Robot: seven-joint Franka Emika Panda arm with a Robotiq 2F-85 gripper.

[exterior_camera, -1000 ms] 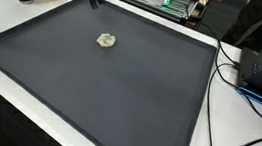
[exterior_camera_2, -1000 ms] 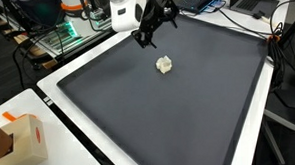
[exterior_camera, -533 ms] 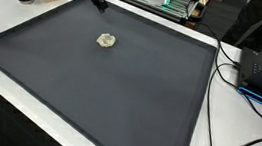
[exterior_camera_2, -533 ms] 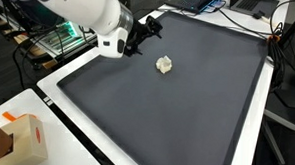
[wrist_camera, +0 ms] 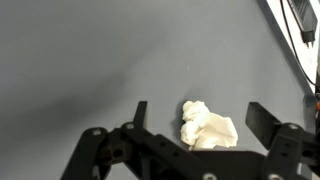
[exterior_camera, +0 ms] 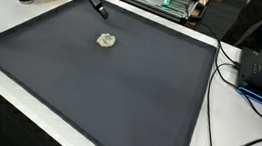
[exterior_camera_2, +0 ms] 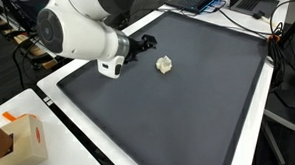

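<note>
— Where does the white lump (exterior_camera: 106, 40) lie?
— On the dark surface (exterior_camera: 117, 102), nearer the edge where the arm (exterior_camera_2: 85, 30) reaches in.
— And the jaws?
— Spread wide, gripping nothing, near the lump.

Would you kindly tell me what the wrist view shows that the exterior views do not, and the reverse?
Only the wrist view shows the gripper open, its fingers standing on either side of the crumpled white lump. Only an exterior view shows the white arm, the whole dark mat and a cardboard box. Both share the lump lying on the mat.
</note>
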